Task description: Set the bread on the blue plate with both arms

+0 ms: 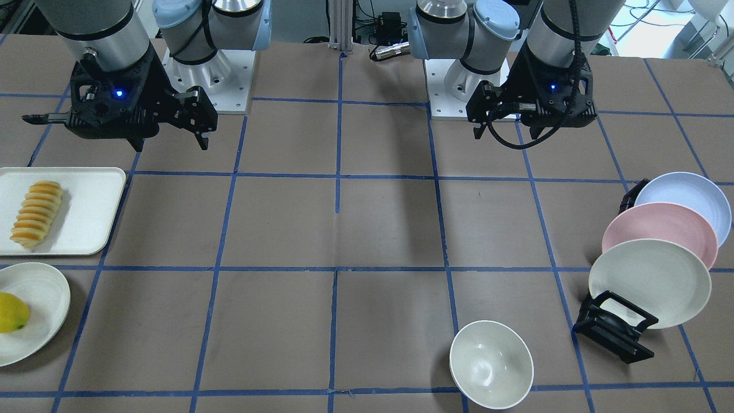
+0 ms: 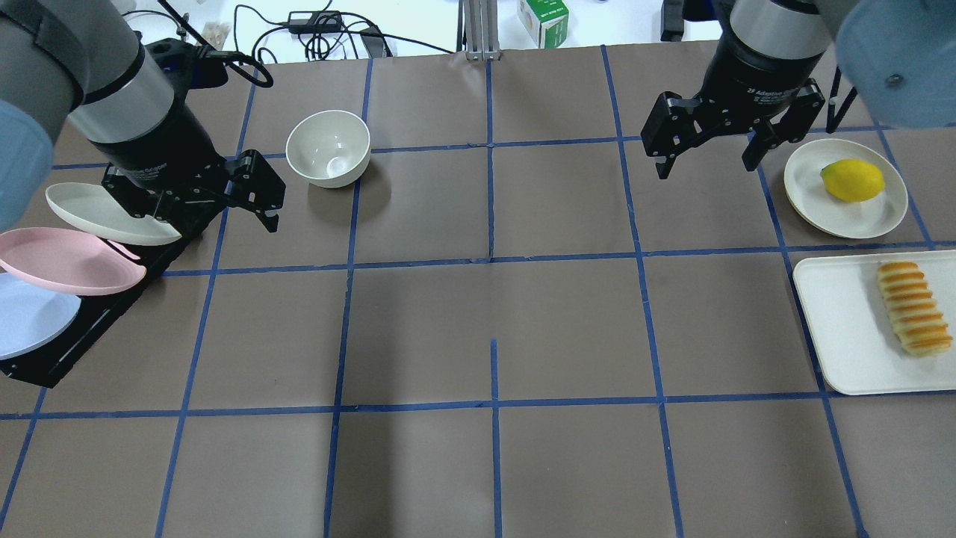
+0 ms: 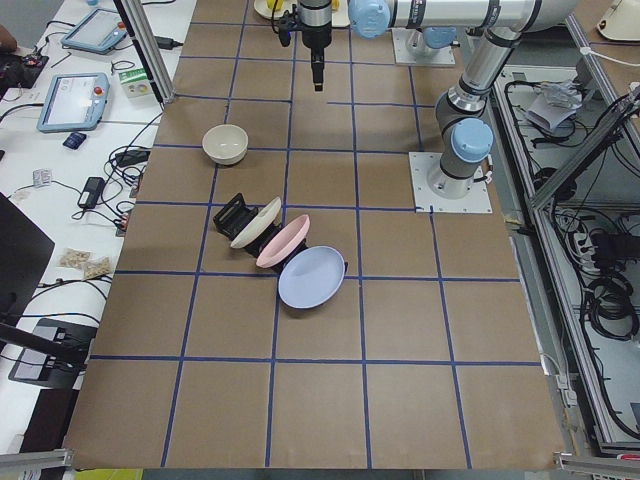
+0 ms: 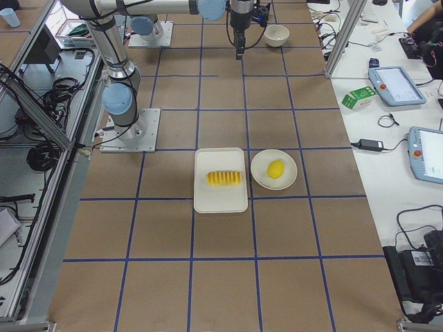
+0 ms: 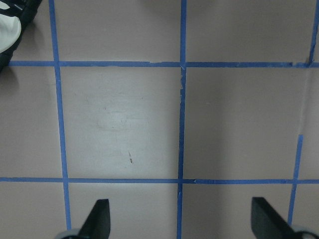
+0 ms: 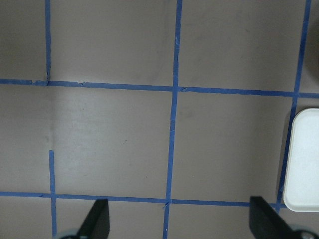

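The bread [image 1: 37, 213] lies on a white tray [image 1: 92, 195] at the robot's right side; it also shows in the overhead view [image 2: 913, 306]. The blue plate [image 1: 685, 201] leans in a black rack [image 1: 613, 328] at the robot's left side, behind two other plates, and also shows in the overhead view [image 2: 30, 314]. My left gripper [image 2: 194, 217] is open and empty, high above the table near the rack. My right gripper [image 2: 706, 161] is open and empty, high up, beyond the tray. Both wrist views show only bare table between the wide-apart fingers.
A pink plate [image 1: 659, 232] and a cream plate [image 1: 649, 281] stand in the same rack in front of the blue one. A white bowl [image 2: 328, 148] stands on the table near the left gripper. A lemon [image 2: 851, 179] lies on a small cream plate [image 2: 881, 213] beside the tray.
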